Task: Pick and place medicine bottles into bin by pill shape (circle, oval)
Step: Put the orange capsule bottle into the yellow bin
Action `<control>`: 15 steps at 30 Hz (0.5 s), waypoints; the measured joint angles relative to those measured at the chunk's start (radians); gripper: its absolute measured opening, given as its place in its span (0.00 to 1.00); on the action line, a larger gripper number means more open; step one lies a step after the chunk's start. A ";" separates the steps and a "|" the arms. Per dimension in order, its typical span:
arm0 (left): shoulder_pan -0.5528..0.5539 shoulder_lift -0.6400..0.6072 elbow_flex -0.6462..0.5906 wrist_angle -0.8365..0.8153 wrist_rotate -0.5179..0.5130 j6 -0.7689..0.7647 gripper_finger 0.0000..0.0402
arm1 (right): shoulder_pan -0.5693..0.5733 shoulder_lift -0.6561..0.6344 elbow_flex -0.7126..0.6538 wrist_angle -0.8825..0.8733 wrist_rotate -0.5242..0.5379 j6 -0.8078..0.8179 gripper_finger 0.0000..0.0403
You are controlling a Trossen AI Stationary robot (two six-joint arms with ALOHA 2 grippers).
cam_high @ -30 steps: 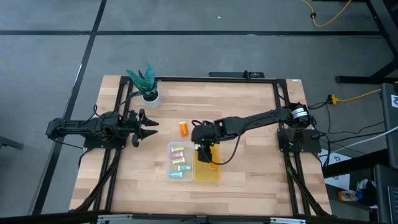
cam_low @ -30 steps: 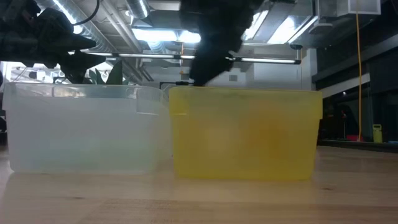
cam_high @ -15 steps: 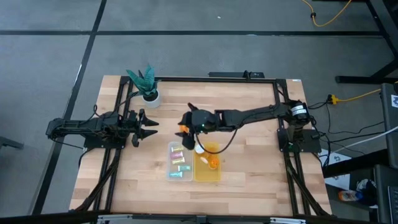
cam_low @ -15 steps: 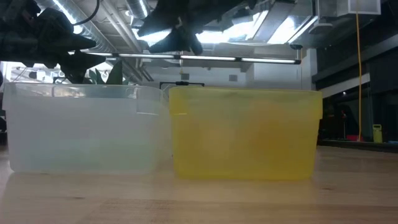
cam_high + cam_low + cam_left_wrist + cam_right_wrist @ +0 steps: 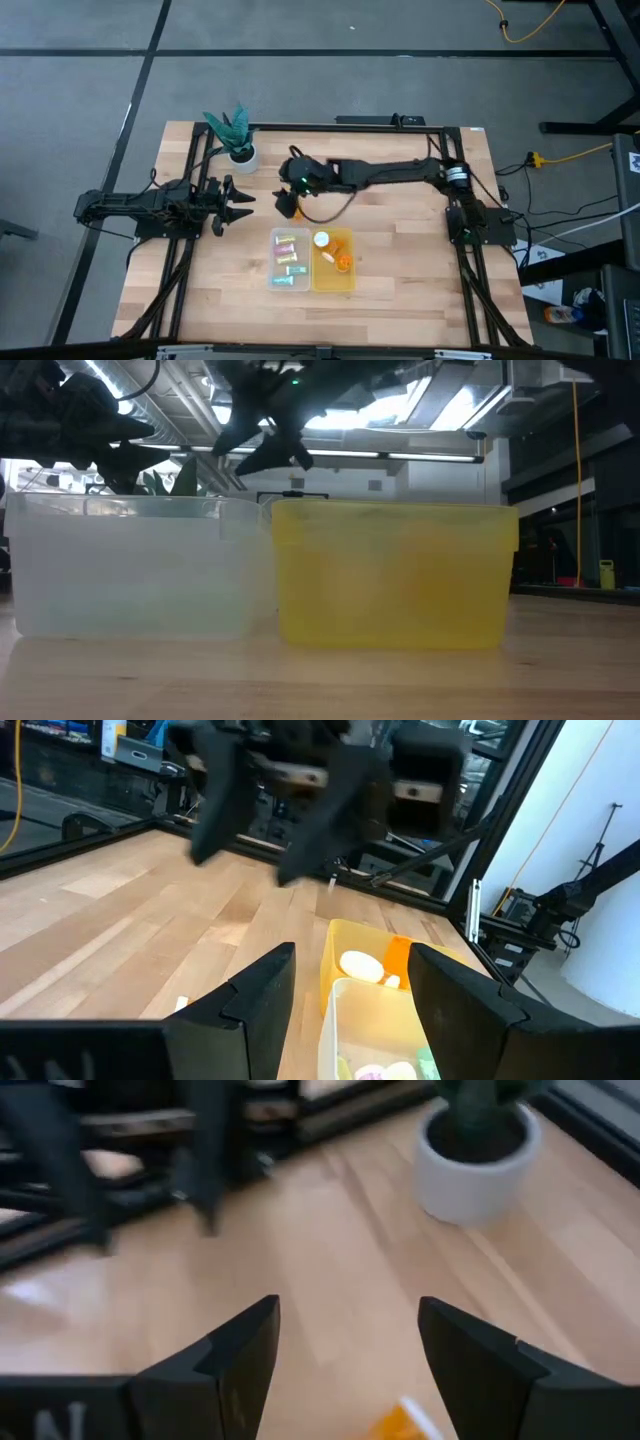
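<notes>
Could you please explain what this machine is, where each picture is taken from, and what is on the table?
It is a robot with two dark arms at a wooden table. One picture looks down from above, one level across the tabletop, and two from the arms' wrists. The right gripper is open and empty above an orange bottle on the table. The left gripper waits open at the left. A clear bin holds pastel bottles; the yellow bin beside it holds orange ones. A potted plant stands near the back.
</notes>
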 joint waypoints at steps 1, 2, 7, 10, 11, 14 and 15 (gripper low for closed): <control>0.000 0.000 0.000 0.000 0.000 0.000 0.47 | -0.010 0.028 0.061 -0.069 0.000 0.000 0.60; 0.000 0.000 0.000 0.000 0.000 0.000 0.47 | -0.020 0.057 0.121 -0.138 0.002 0.005 0.60; 0.000 0.000 0.000 0.000 0.000 0.000 0.47 | -0.048 0.189 0.341 -0.424 0.039 0.054 0.60; 0.000 0.000 0.000 0.000 0.000 0.000 0.47 | -0.039 0.237 0.387 -0.453 0.035 0.066 0.60; 0.000 0.000 0.000 0.000 0.000 0.000 0.47 | -0.034 0.247 0.390 -0.454 0.034 0.069 0.60; 0.000 0.000 0.000 0.000 0.000 0.001 0.47 | -0.018 0.265 0.392 -0.478 0.034 0.124 0.60; 0.000 0.000 0.000 0.000 0.000 0.000 0.47 | -0.013 0.269 0.392 -0.491 0.034 0.150 0.60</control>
